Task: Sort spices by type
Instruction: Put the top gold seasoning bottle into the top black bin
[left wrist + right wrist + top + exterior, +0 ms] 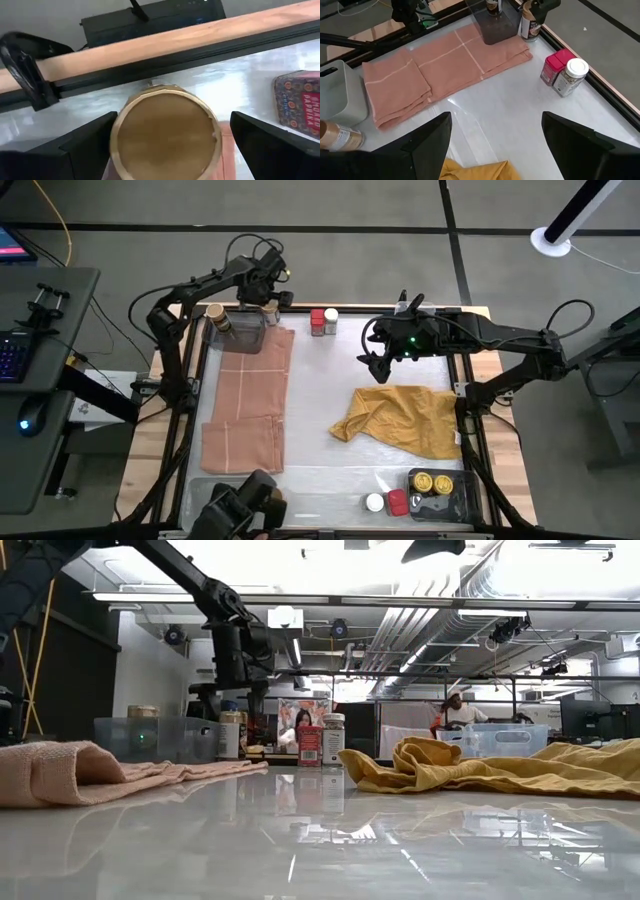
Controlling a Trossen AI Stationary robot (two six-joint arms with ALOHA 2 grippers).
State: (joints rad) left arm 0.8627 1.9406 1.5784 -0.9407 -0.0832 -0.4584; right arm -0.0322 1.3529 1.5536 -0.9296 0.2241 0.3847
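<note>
A tan-lidded spice jar (165,132) stands upright at the table's far left, next to a clear tray (247,332) that holds another tan-lidded jar (215,315). My left gripper (173,119) points down over the first jar, open, one finger on each side of its lid, touching nothing that I can see. To the right stand a red tin (317,323) and a white-lidded jar (331,320). My right gripper (372,363) hangs open above the table's middle, holding nothing.
A folded pink cloth (250,395) lies on the left half, and a crumpled mustard cloth (400,420) on the right. A dark tray (440,498) at the near right holds gold-lidded jars, with a white lid (374,502) and a red lid (397,502) beside it. A wooden rail (150,45) runs along the far edge.
</note>
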